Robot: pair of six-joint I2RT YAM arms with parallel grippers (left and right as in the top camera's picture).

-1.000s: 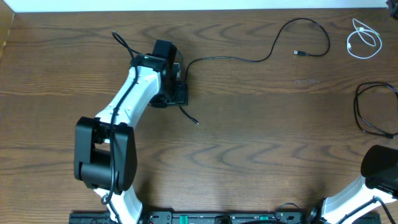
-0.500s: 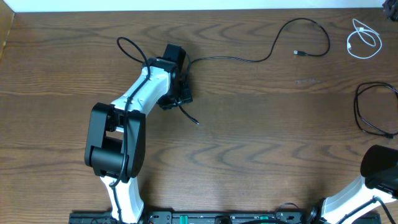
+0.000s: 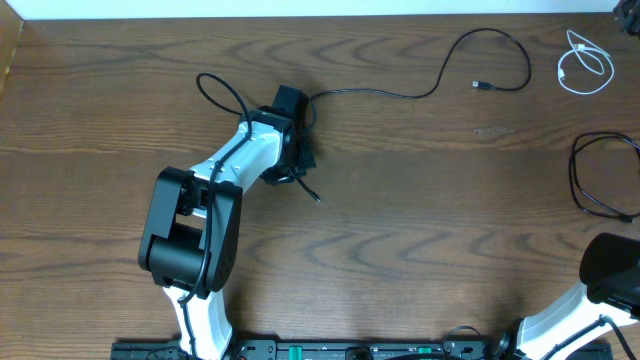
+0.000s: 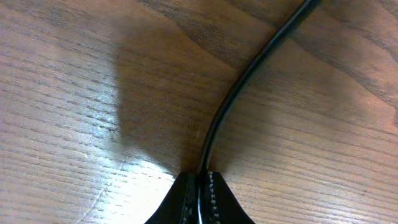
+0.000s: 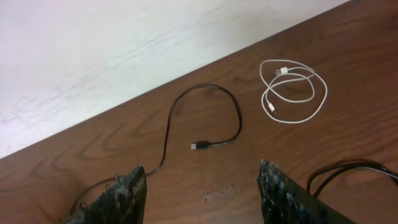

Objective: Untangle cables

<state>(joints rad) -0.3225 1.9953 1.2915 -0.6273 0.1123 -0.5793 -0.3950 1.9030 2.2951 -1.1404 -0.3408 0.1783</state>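
Observation:
One long black cable (image 3: 400, 95) runs from a plug (image 3: 317, 198) near the table's middle, up and right to a loop and a second plug (image 3: 483, 86). My left gripper (image 3: 298, 160) is shut on this cable close to its near end. In the left wrist view the cable (image 4: 249, 74) curves away from the closed tips of the left gripper (image 4: 199, 177). A short white cable (image 3: 585, 65) lies coiled at the far right. A second black cable (image 3: 600, 180) lies looped at the right edge. My right gripper (image 5: 202, 167) stands open and empty, facing the white cable (image 5: 292, 93).
The left arm's own thick black cord (image 3: 215, 88) loops out behind its wrist. The right arm's base (image 3: 610, 268) sits at the bottom right corner. A white wall (image 5: 124, 50) borders the table's far edge.
My left arm has moved down, and its gripper has shut on the long black cable. The other cables and the right arm have not moved.

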